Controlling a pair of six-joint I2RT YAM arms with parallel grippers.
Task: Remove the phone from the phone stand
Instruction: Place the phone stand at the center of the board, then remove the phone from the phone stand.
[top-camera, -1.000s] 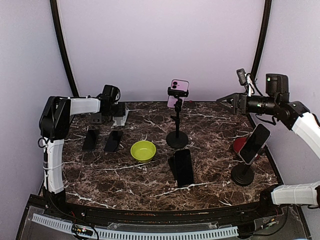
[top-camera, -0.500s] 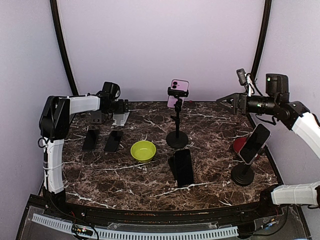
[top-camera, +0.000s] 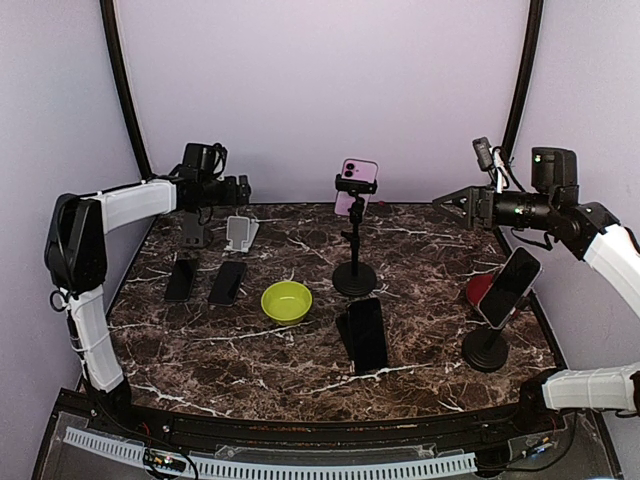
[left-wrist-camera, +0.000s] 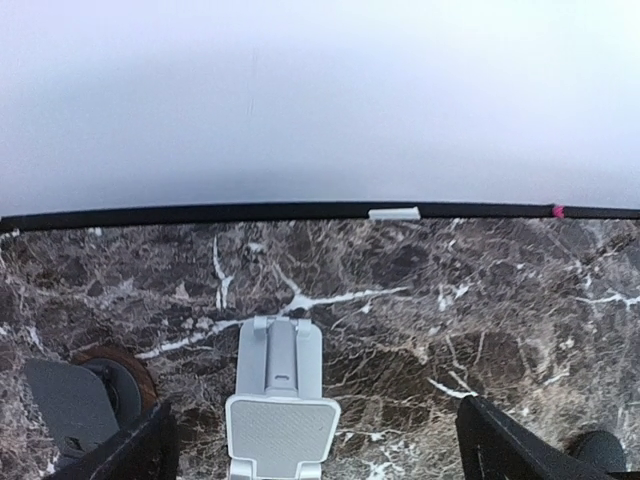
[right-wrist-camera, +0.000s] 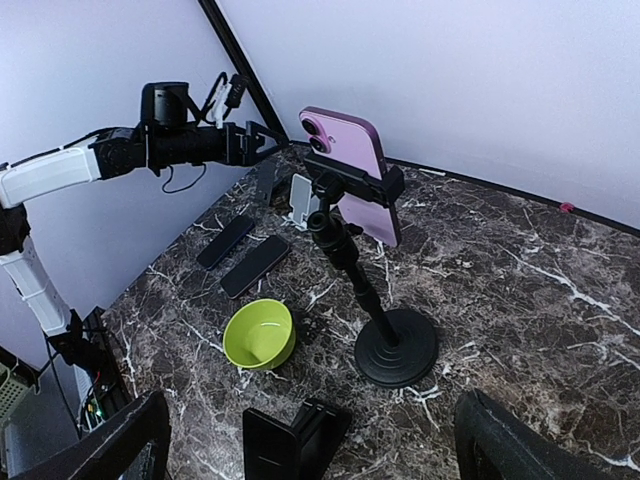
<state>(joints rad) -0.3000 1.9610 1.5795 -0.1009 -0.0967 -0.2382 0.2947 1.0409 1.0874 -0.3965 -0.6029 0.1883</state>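
1. We are seeing a red thing (top-camera: 479, 288), possibly a dish, half hidden behind the right-edge phone (top-camera: 511, 284).
2. The green bowl (top-camera: 286, 301) is showing only its bare inside.
3. The left claw (top-camera: 241, 190) and right claw (top-camera: 446, 200) are gaping wide, holding nothing; the pink phone (top-camera: 357, 183) is sitting clamped in the black phone stand (top-camera: 354, 278) at the middle of the tabletop (top-camera: 430, 250).

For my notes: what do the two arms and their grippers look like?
Both the left arm and right arm have white shells over the links and black joints. The left gripper and right gripper are black, with tapering, pointed fingers. Thin black cables loop near the wrists; small green lights show on the right arm.
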